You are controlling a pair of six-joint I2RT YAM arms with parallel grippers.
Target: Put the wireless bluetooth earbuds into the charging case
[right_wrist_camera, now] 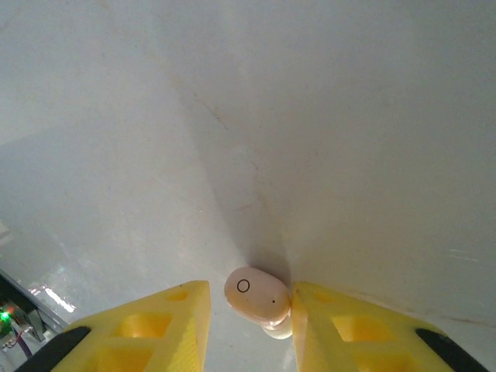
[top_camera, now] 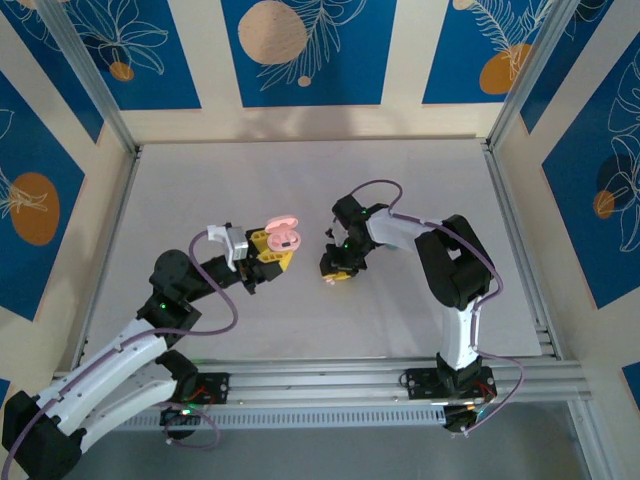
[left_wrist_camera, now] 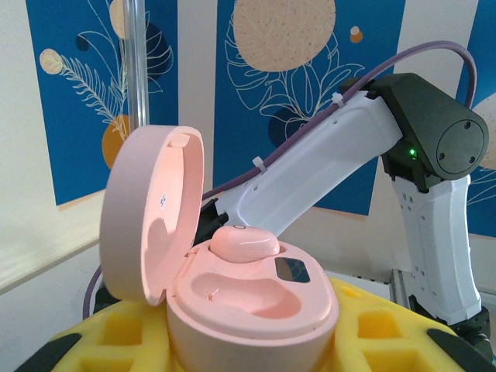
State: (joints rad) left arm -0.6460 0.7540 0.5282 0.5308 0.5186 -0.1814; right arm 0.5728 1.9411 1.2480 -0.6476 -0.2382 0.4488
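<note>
Earbuds: tiny, light, hard glossy shells with rounded sides. I expect them to be slippery, likely to squirt out of a pinch or roll. Best hold is across the short sides of the oval, low down, with a gentle squeeze.

Top external: left gripper (top_camera: 268, 250) is clamped on the open pink charging case (top_camera: 283, 236), which looks clear of the table (top_camera: 200, 180). Right gripper (top_camera: 337, 272) is nose-down on the table, near the case on its right. Whatever is under it is too small to make out from here.

Left wrist: the case sits between yellow foam pads (left_wrist_camera: 372, 333), with the lid (left_wrist_camera: 151, 209) hinged up at picture-left. The seated earbud (left_wrist_camera: 244, 242) is in the far socket; the near socket (left_wrist_camera: 240, 291) is empty. The case bottom and pad contact are cut off by the frame edge.

Right wrist: the loose earbud (right_wrist_camera: 254, 294) lies on the table between the right gripper's pads.
- The picture-right pad (right_wrist_camera: 349, 325) touches it.
- The picture-left pad (right_wrist_camera: 155, 325) is just beside it with a sliver of gap. The jaws are narrow but not clamped, and nothing is lifted.
- The colour is washed out; it looks pale pink, not certain.
- There is a pale lump at the bud's near edge: ear tip or reflection, can't tell.
</note>
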